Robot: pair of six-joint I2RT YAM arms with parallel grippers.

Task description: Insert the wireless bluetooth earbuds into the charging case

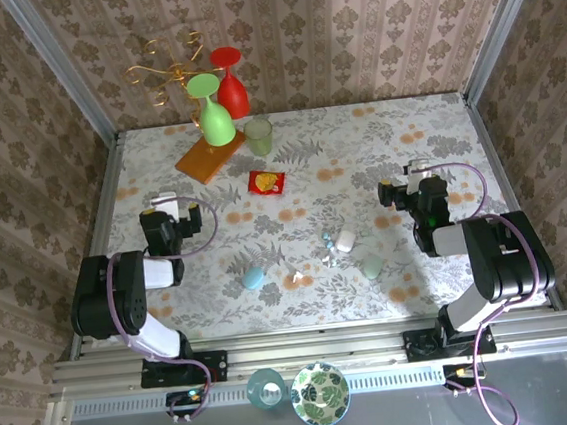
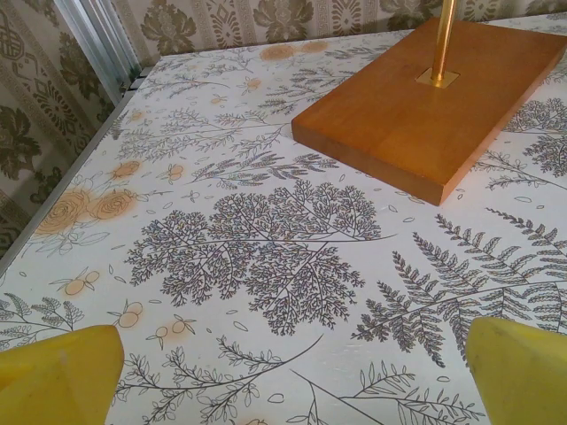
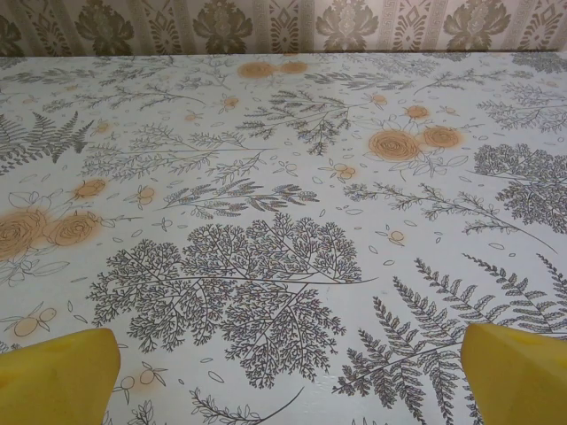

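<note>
The charging case (image 1: 254, 278), a light blue oval pebble, lies shut on the flowered cloth near the front middle. Two tiny pale blue earbuds (image 1: 327, 239) (image 1: 325, 259) lie to its right, beside a small white piece (image 1: 345, 239). My left gripper (image 1: 168, 198) hovers over the table's left side, far left of the case; its yellow fingertips (image 2: 58, 372) stand wide open over bare cloth. My right gripper (image 1: 418, 169) is open too, up and to the right of the buds, yellow fingertips (image 3: 518, 372) wide apart with nothing between them.
A pale green oval thing (image 1: 371, 266) lies right of the buds, and a white scrap (image 1: 295, 277) beside the case. A wooden stand (image 2: 434, 97) with gold hooks and green and red glasses stands at the back left, next to a green cup (image 1: 259, 134) and a red packet (image 1: 266, 181).
</note>
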